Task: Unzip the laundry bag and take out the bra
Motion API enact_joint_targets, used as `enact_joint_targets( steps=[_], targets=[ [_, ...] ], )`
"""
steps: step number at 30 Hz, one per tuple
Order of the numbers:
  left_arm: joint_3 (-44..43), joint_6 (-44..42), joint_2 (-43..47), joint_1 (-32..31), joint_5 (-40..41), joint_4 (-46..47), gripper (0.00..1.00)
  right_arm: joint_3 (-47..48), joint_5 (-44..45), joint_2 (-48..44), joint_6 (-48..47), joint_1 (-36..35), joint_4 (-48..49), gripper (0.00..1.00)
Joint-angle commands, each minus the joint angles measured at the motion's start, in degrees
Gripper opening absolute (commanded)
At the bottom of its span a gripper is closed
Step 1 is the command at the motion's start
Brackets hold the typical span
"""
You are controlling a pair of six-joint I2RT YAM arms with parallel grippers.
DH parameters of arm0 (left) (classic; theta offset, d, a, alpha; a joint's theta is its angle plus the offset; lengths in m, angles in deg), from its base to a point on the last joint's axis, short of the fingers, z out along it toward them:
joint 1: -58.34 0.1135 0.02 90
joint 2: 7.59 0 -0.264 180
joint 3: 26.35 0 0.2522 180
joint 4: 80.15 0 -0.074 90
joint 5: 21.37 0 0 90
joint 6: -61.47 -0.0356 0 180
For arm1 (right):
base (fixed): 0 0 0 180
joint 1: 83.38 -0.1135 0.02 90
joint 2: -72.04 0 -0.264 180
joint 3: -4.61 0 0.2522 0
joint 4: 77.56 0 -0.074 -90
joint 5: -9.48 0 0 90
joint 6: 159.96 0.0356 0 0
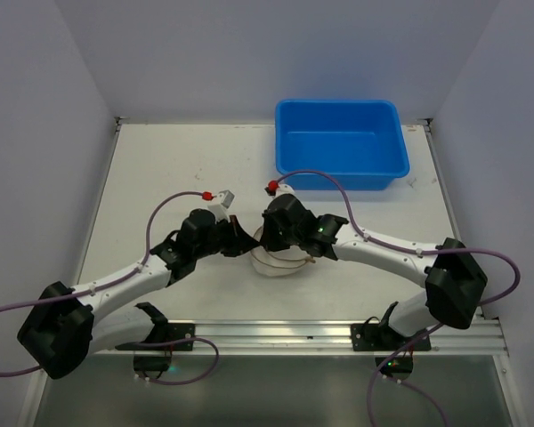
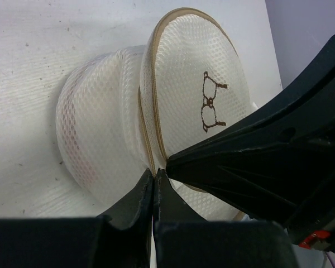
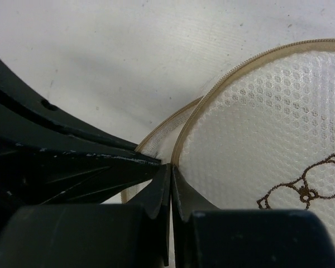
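Observation:
The laundry bag [image 1: 280, 262] is a white mesh drum lying on the table between the two arms. In the left wrist view the laundry bag [image 2: 100, 128] has its flat top with the brown bra outline [image 2: 209, 103] lifted off the body along the tan zipper band [image 2: 148, 111]. My left gripper [image 2: 154, 173] is shut on that band at the left rim. My right gripper [image 3: 171, 166] is shut on the tan edge of the laundry bag [image 3: 268, 128] just beside it, and the two grippers nearly touch. The bra is hidden inside the mesh.
A big blue plastic tub [image 1: 338, 182] stands at the back right of the white table [image 1: 178, 169]. Grey walls close in the table on the left, back and right. An aluminium rail [image 1: 276, 334] runs along the near edge.

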Motion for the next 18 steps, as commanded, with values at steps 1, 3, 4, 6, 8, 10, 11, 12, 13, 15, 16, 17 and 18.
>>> enact_joint_targets(
  steps=[1,3,4,6,8,10,11,12,13,15,16,17,18],
  targets=[
    [-0.6,0.4,2.4,-0.5,1.2,1.3,0.0,0.0,3.1,-2.4,-0.5,-0.2,0.7,0.0],
    [-0.7,0.2,2.7,-0.5,1.7,0.6,0.0,-0.2,5.2,-4.1,-1.1,-0.1,-0.5,0.0],
    [-0.8,0.1,2.7,-0.5,2.0,0.3,0.0,-0.5,6.0,-5.3,-1.2,-0.1,-0.9,0.0],
    [-1.1,0.1,2.7,-0.5,2.9,-0.5,0.0,-1.5,8.1,-9.8,-1.6,0.1,-2.1,0.0],
    [-1.3,0.0,2.5,-0.5,3.5,-1.2,0.0,-3.0,9.6,-15.8,-1.8,0.3,-3.4,0.0],
    [-1.4,0.2,2.5,-0.6,3.8,-1.2,0.0,-4.6,12.2,-20.3,-1.6,1.0,-4.2,0.0],
    [-1.6,0.1,2.3,-0.5,3.9,-1.3,0.0,-6.4,12.9,-24.9,-1.3,1.3,-5.6,0.0],
    [-1.7,0.2,2.2,-0.5,4.2,-1.5,0.0,-7.2,15.1,-27.2,0.0,2.1,-6.6,0.0],
    [-1.9,0.2,2.1,-0.5,4.4,-1.7,0.0,-8.2,16.0,-29.4,0.8,2.4,-7.8,0.0],
    [-2.3,0.3,1.7,-0.5,4.9,-1.7,0.0,-11.7,18.2,-35.7,3.5,3.3,-11.4,0.0],
    [-2.4,0.2,1.6,-0.5,5.0,-1.7,0.0,-13.0,18.8,-37.6,4.5,3.5,-12.7,0.0],
    [-2.7,0.4,1.0,-0.5,5.2,-1.7,0.0,-16.0,19.3,-39.6,5.7,3.5,-15.0,0.0],
    [-2.8,0.3,0.9,-0.5,5.3,-1.7,0.0,-17.5,19.7,-43.5,8.0,3.6,-16.4,0.0]
  ],
)
